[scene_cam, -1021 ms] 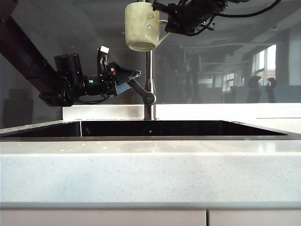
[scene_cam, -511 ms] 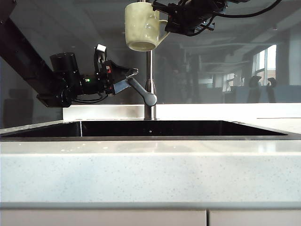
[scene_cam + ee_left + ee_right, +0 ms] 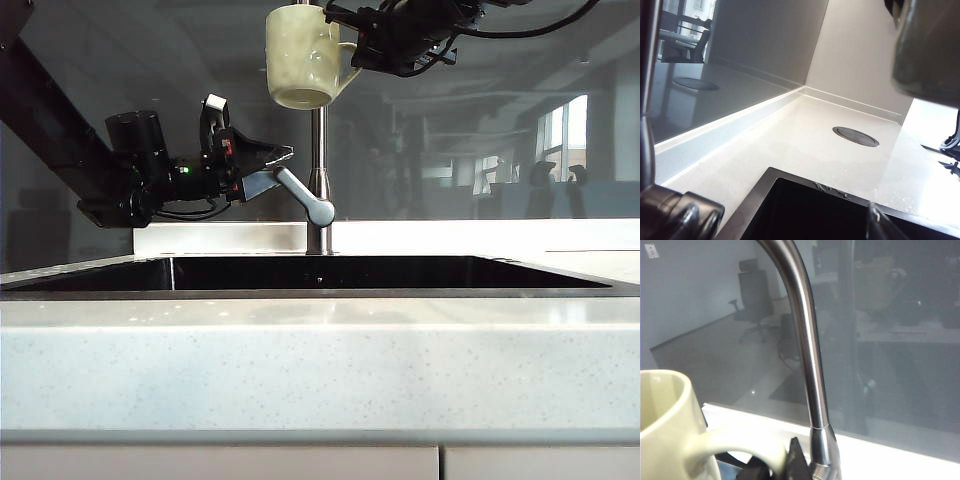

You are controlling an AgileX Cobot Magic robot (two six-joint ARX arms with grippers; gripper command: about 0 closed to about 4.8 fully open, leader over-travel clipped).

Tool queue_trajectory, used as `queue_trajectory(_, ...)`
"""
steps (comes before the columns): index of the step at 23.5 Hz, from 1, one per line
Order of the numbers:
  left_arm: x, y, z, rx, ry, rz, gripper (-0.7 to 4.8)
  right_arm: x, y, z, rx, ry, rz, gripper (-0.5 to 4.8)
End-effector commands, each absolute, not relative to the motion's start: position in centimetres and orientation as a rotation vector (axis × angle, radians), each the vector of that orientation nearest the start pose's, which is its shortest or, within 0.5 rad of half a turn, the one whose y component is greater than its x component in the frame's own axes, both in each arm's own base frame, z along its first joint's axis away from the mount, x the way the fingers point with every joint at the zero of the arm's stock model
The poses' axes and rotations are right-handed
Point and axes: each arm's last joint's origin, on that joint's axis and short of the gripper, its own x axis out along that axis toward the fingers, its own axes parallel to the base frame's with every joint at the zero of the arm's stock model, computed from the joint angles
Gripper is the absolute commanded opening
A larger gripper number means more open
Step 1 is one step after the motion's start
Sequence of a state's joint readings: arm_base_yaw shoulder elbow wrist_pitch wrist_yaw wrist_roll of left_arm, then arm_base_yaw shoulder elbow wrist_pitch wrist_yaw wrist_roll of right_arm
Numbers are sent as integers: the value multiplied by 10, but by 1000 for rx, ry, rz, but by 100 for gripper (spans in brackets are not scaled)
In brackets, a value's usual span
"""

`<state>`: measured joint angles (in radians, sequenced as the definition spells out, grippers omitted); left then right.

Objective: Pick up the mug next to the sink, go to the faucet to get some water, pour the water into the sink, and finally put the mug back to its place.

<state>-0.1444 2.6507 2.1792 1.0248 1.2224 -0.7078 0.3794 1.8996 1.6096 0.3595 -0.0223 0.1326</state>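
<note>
A pale speckled surface (image 3: 320, 370) is seen around the dark sink (image 3: 330, 272), before a glass wall. The mug (image 3: 298, 55) has been lifted and is held upright by its handle in the closed right gripper (image 3: 352, 50), high beside the faucet (image 3: 318, 150). No water is seen; filling, pouring and replacing remain. The left gripper (image 3: 262, 172) is spread wide at the faucet's lever, reached in level.

mug (image 3: 300, 58): 1; faucet (image 3: 318, 200): 1; sink (image 3: 320, 274): 1; round cover (image 3: 855, 136): 1; arms: 2
</note>
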Motion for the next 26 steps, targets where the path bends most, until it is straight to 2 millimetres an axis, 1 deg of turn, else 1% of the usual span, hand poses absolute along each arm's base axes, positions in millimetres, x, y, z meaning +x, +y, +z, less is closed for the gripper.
queue_trajectory(1,552,-110,220,-241,-77,-1426,426,417,167,365,171,-131,410,-5)
queue_trajectory(5,555,-109,221,-215,-178,-1330,426,417,167,365,171,-131,410,-5)
queue_trajectory(11,556,-106,221,-187,-227,-1278,426,416,167,365,172,-131,410,-5)
queue_trajectory(17,562,-96,216,-181,-203,-1223,426,416,167,365,172,-131,415,-5)
queue_trajectory(26,566,-93,211,-193,-173,-1157,426,416,167,365,172,-130,415,-5)
